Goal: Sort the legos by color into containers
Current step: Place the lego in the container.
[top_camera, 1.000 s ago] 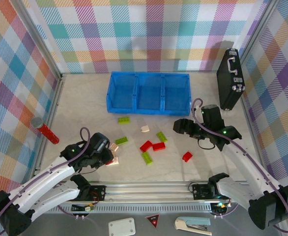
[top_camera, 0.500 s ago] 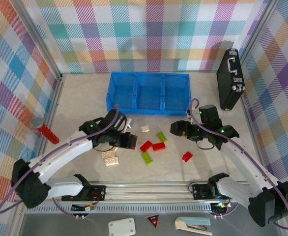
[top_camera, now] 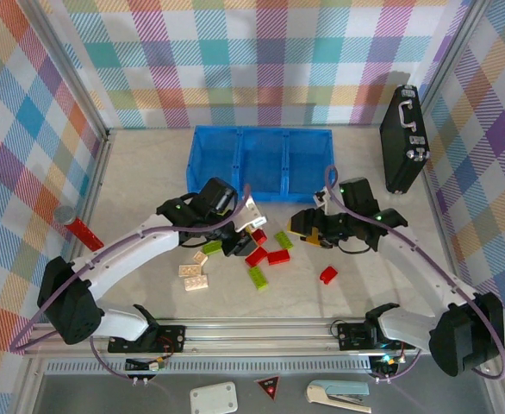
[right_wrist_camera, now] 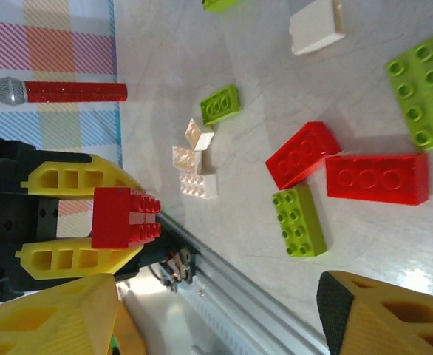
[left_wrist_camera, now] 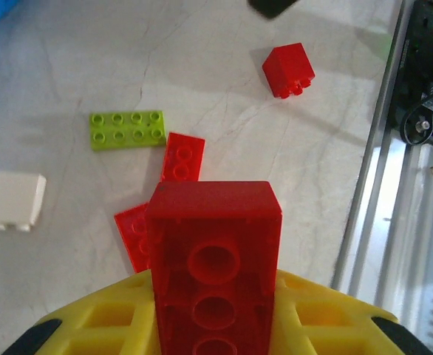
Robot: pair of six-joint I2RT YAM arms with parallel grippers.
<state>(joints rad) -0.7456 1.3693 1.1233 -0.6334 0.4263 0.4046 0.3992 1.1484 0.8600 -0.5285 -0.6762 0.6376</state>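
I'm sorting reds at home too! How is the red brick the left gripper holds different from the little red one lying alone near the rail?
The held red brick is pinched in the left gripper; the lone red brick lies loose on the table. The held red brick is long; the lone red brick is short and chunky. Both are red, and neither is in the blue tray.

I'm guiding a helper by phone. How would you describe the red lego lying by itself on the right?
Find the blue tray at the back of the table, then come toward the near rail to the pair of red bricks in the middle. Right of them, lying alone, is the small red brick; it is squarish where they are long, and touches nothing.
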